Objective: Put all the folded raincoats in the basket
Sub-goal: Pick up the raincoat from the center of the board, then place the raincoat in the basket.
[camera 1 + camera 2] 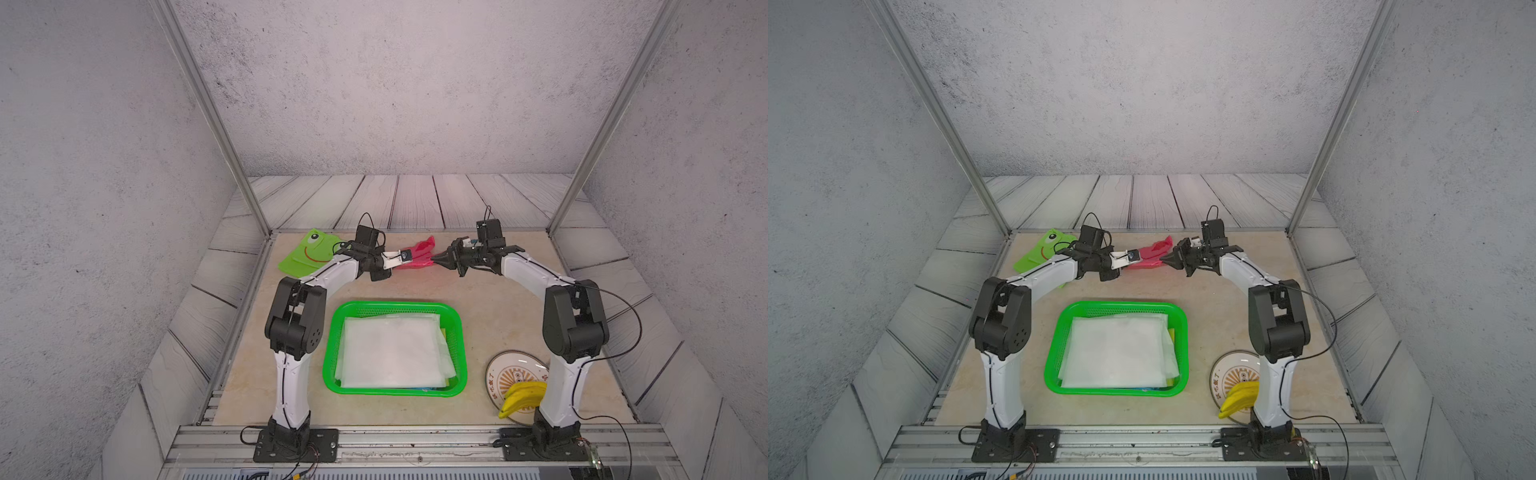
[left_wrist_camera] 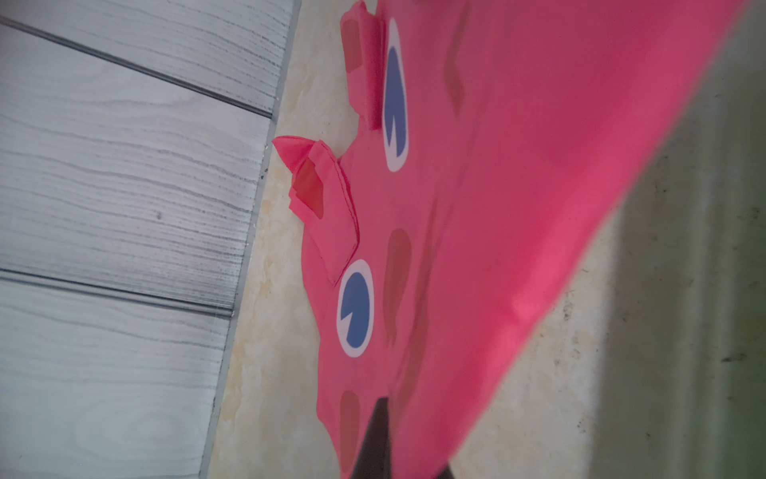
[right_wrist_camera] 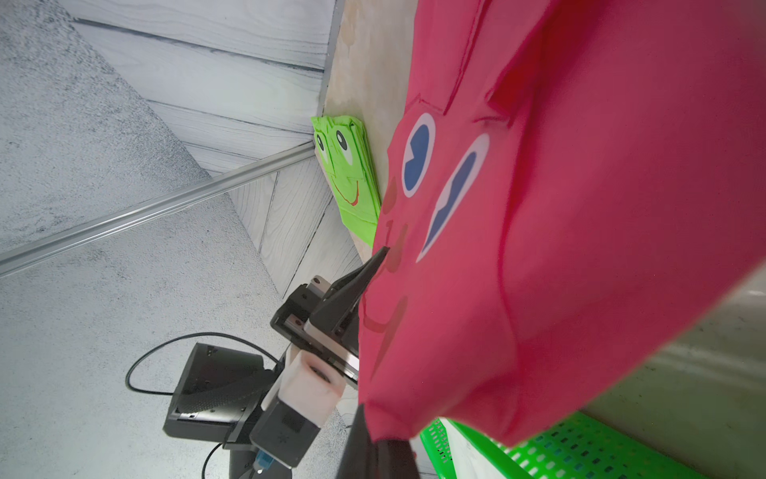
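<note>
1. The pink raincoat (image 1: 420, 254) stretches between both grippers near the far edge of the table (image 1: 490, 299), beyond the green basket (image 1: 330, 353)
2. The left gripper (image 1: 408, 258) and right gripper (image 1: 435, 258) each pinch a raincoat edge, fingers closed
3. Bare table separates raincoat and basket; a white folded sheet (image 1: 392, 351) nearly fills the basket
4. A green frog-face raincoat (image 1: 305, 253) lies at the far-left corner
5. Red lettering on the plate (image 1: 503, 370) is too small to read

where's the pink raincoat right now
In both top views the pink raincoat is at the far middle of the table, pinched between the left claw and right claw, beyond the basket.
</note>
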